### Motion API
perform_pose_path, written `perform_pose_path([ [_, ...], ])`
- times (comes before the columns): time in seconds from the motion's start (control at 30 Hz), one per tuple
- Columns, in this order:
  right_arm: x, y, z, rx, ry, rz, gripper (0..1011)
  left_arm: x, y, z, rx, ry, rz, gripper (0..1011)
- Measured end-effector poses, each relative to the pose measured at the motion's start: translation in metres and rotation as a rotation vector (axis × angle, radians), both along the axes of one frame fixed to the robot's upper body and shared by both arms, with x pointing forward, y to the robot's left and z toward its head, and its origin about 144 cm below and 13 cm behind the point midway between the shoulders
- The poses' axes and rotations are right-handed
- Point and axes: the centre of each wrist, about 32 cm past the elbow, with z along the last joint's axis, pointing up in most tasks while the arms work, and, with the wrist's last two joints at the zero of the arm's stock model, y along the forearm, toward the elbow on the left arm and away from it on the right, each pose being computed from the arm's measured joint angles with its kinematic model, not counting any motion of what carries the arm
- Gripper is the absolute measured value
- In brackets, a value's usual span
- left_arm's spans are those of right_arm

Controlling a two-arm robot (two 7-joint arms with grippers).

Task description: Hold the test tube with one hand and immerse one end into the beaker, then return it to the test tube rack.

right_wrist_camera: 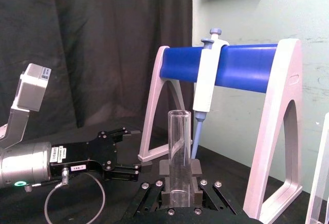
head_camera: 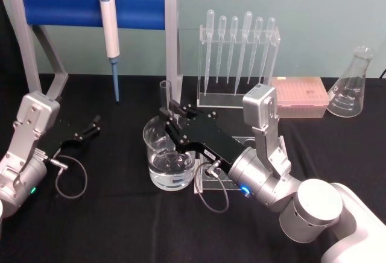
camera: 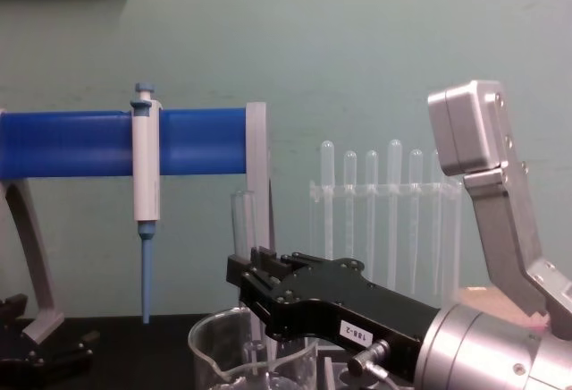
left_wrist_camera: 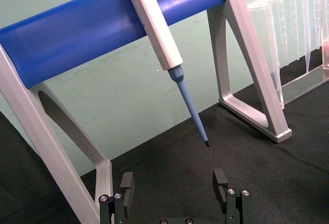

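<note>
My right gripper [head_camera: 171,120] is shut on the test tube [head_camera: 165,97], a clear glass tube held upright, with the fingers [right_wrist_camera: 194,168] clamped around its middle. The tube stands over the beaker [head_camera: 155,148], a wide clear glass beaker with water in the bottom. Its lower end reaches down inside the rim [camera: 207,329]; I cannot tell whether it touches the water. In the chest view the test tube [camera: 241,220] rises above the right gripper [camera: 259,275]. My left gripper [head_camera: 90,127] is held open above the table at the left, its fingers [left_wrist_camera: 127,182] spread wide apart.
A blue-barred stand [head_camera: 90,6] with a white-and-blue pipettor [head_camera: 110,34] stands at the back left. A clear rack of plastic pipettes [head_camera: 238,52] is behind the beaker. A pink tip box [head_camera: 300,97] and a conical flask [head_camera: 353,88] sit at the back right.
</note>
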Motion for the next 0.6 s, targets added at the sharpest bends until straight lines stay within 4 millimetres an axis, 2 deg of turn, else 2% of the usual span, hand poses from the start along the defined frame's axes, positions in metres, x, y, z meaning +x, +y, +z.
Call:
perform_pose_path([
  [0.6,0.0,0.0,0.0,0.0,0.0,0.0,225,0.0,0.0,0.0,0.0,0.0,0.0,1000],
])
